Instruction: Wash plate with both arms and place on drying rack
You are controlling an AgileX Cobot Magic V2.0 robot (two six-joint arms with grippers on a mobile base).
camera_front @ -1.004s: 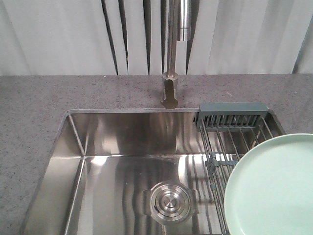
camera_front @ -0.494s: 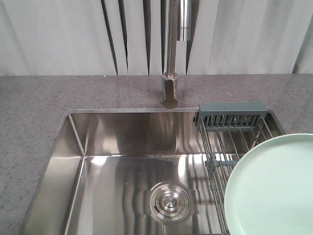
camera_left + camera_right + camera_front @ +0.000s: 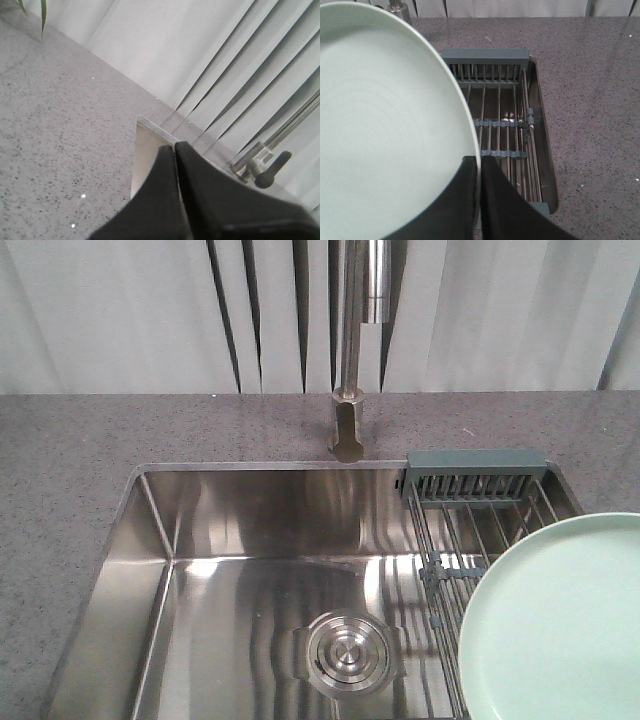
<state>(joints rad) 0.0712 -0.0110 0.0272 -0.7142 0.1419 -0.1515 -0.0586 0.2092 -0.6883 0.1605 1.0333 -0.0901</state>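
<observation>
The pale mint-green plate (image 3: 560,625) fills the front right of the front view, held above the drying rack (image 3: 480,515) that spans the right end of the steel sink (image 3: 260,530). In the right wrist view my right gripper (image 3: 479,162) is shut on the plate's (image 3: 385,130) right rim, one finger on each face; the rack (image 3: 500,120) lies beyond it. In the left wrist view my left gripper (image 3: 175,146) is shut and empty, over the grey counter (image 3: 55,135) by the sink's left corner. Neither arm shows in the front view.
A tall steel faucet (image 3: 350,350) with a lever stands behind the sink's middle; it also shows in the left wrist view (image 3: 270,160). A round drain cover (image 3: 345,652) sits in the basin floor. Speckled grey counter (image 3: 60,480) surrounds the sink; pale vertical blinds (image 3: 120,310) hang behind.
</observation>
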